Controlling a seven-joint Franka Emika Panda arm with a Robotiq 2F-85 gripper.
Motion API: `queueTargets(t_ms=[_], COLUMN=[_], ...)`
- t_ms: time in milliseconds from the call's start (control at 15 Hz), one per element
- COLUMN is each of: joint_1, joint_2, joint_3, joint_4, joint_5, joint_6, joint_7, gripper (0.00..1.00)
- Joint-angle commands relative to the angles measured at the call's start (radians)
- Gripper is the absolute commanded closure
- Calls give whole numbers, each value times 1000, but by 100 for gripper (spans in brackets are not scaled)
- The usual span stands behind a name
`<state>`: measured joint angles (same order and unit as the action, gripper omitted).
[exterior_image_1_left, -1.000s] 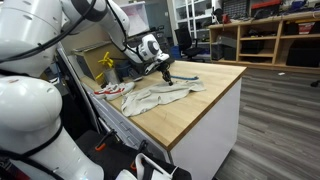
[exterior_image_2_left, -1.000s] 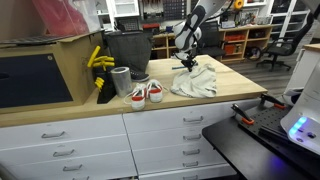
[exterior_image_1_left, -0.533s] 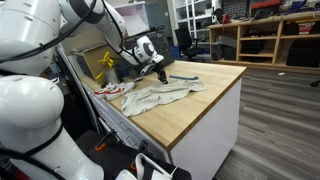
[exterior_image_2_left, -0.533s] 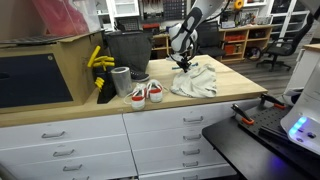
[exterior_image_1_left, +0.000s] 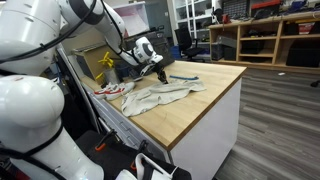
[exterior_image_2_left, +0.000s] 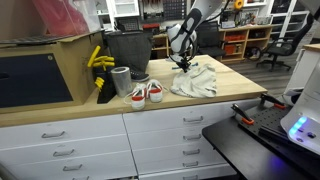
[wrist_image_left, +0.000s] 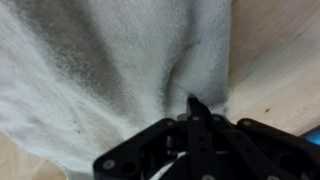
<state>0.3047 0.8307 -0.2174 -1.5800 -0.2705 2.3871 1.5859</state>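
Observation:
A pale grey cloth (exterior_image_1_left: 160, 95) lies crumpled on the wooden counter (exterior_image_1_left: 205, 110); it also shows as the cloth (exterior_image_2_left: 196, 82) on the counter (exterior_image_2_left: 235, 90). My gripper (exterior_image_1_left: 163, 72) hangs at the cloth's far edge, pointing down, and appears again as the gripper (exterior_image_2_left: 182, 63). In the wrist view the gripper (wrist_image_left: 195, 105) has its black fingers pressed together, shut on a raised fold of the cloth (wrist_image_left: 110, 60), whose creases run toward the tip. Bare counter (wrist_image_left: 285, 60) lies to the right.
A pair of red and white shoes (exterior_image_2_left: 145, 94) sits beside the cloth, near a grey cup (exterior_image_2_left: 121, 80) and a black bin (exterior_image_2_left: 127, 48). Yellow items (exterior_image_2_left: 98, 60) and a cardboard box (exterior_image_2_left: 55, 65) stand further along. The counter's front edge (exterior_image_1_left: 205, 135) drops to drawers.
The gripper has shifted a little along the counter toward the black bin, staying shut, and the cloth's pinched edge has moved with it.

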Motion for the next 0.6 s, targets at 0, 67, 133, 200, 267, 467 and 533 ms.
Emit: queueTargets(t_ms=[0, 67, 133, 200, 267, 467, 533], joint_1=[-8, -4, -1, 4, 10, 28, 34], joint_2=[86, 98, 111, 130, 149, 203, 215], joint_3=[8, 9, 10, 12, 15, 22, 23], joint_4=[97, 116, 136, 162, 189, 283, 314], joint_5=[13, 12, 12, 12, 12, 15, 15], joint_6=[-2, -4, -5, -7, -11, -43, -58], joint_7=[43, 54, 58, 67, 72, 73, 72], gripper=[100, 100, 100, 100, 100, 100, 100])
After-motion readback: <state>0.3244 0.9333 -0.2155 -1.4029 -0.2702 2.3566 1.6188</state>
